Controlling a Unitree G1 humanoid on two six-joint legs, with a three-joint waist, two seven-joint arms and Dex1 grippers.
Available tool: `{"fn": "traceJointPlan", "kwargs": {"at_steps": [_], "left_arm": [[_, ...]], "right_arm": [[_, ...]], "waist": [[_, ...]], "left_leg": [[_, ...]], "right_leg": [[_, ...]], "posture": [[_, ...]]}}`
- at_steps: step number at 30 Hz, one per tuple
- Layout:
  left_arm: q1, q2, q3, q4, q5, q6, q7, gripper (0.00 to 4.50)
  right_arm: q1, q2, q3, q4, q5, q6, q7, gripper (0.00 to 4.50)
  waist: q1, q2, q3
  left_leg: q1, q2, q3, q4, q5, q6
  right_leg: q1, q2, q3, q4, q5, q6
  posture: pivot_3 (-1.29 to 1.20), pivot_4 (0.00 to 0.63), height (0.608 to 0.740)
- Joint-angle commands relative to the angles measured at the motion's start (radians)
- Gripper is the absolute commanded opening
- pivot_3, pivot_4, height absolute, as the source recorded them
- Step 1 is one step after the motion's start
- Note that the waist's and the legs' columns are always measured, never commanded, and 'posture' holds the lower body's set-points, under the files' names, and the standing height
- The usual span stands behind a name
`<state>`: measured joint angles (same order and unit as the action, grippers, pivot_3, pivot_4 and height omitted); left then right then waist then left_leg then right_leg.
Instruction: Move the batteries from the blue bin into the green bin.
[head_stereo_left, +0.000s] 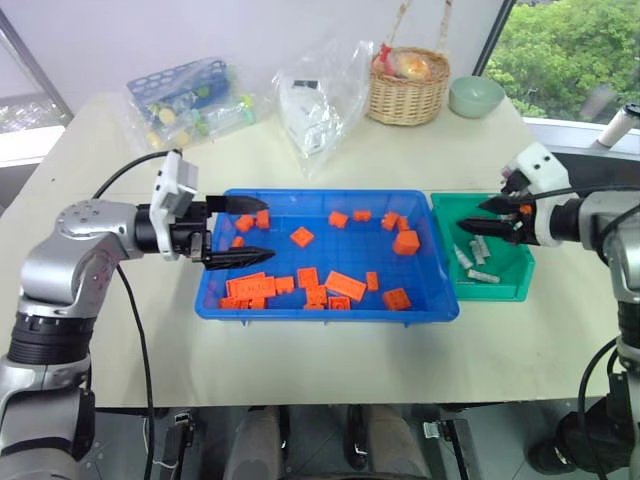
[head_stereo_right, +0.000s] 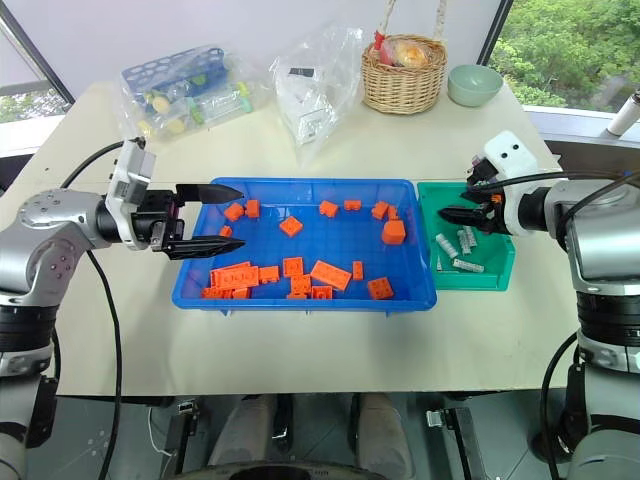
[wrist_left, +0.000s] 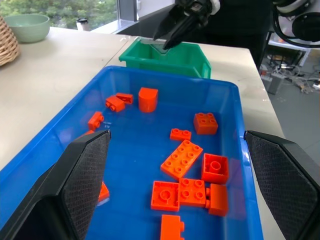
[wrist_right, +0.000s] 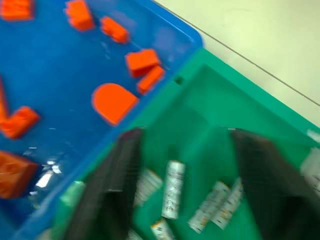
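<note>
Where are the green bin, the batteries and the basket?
green bin (head_stereo_left: 497, 291): left eye view, near wall.
batteries (head_stereo_left: 483, 274): left eye view, middle of one lying in the bin.
basket (head_stereo_left: 405, 100): left eye view, woven side.

Your robot's arms are built of rounded silver-grey metal shells joined by black rings. The left arm (head_stereo_left: 80, 250) has a bulky grey shoulder-like joint with small dark screw holes on its face, then a black wrist section. A white boxy camera housing (head_stereo_left: 172, 190) sits on top of that wrist. A thin black cable loops from it and hangs down beside the arm. The left gripper (head_stereo_left: 238, 230) has two black tapered fingers; up close, their inner pads (wrist_left: 87, 170) show a fine cross-hatched texture. The right arm (head_stereo_right: 590, 240) matches, with its own white housing (head_stereo_right: 505, 155), black cables, and the right gripper (head_stereo_right: 462, 205) with black fingers and a small orange spot.
</note>
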<state>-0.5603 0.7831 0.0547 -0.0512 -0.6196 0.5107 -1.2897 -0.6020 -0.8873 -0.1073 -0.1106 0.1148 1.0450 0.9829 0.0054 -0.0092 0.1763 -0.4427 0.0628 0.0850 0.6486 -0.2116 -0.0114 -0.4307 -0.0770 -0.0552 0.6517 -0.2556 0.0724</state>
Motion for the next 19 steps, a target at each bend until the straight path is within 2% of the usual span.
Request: {"fn": "traceJointPlan", "kwargs": {"at_steps": [1,5,10,14,19], "left_arm": [[-0.020,0.025,0.030,0.002,0.000,-0.012,-0.013,4.50],[0.006,0.077,0.077,0.028,-0.003,-0.009,-0.027,4.50],[0.059,0.163,0.140,0.083,0.004,-0.018,-0.058,4.50],[0.097,0.210,0.178,0.134,0.018,-0.039,-0.075,4.50],[0.109,0.230,0.193,0.169,0.029,-0.060,-0.082,4.50]], "right_arm": [[0.025,-0.053,-0.101,0.023,0.057,-0.154,0.035,3.85],[0.114,-0.179,-0.201,0.118,0.145,-0.385,0.239,3.85],[0.231,-0.324,-0.266,0.371,0.164,-0.635,0.440,3.85],[0.240,-0.357,-0.254,0.540,0.156,-0.734,0.487,3.85],[0.212,-0.339,-0.227,0.610,0.156,-0.776,0.476,3.85]], "waist": [[0.001,0.000,0.000],[0.008,0.000,0.000],[0.003,0.000,0.000],[-0.009,0.000,0.000],[-0.018,0.001,0.000]], "left_leg": [[0.000,0.000,0.000,0.000,0.000,0.000],[-0.001,0.000,0.000,0.000,0.000,0.000],[0.001,0.000,0.000,0.000,0.000,0.001],[0.002,0.000,0.001,0.000,0.000,0.000],[0.002,0.000,0.001,0.000,0.000,0.000]], "right_leg": [[0.000,0.000,0.000,0.000,0.000,0.000],[0.000,0.000,0.000,-0.001,0.000,0.000],[0.002,0.000,0.000,-0.002,0.000,0.000],[0.002,0.000,0.000,-0.002,0.000,0.000],[0.002,0.000,0.000,-0.002,0.000,0.000]], "posture": [[0.00,0.150,0.736],[0.00,0.150,0.736],[0.00,0.150,0.736],[0.00,0.150,0.736],[0.00,0.150,0.736]]}}
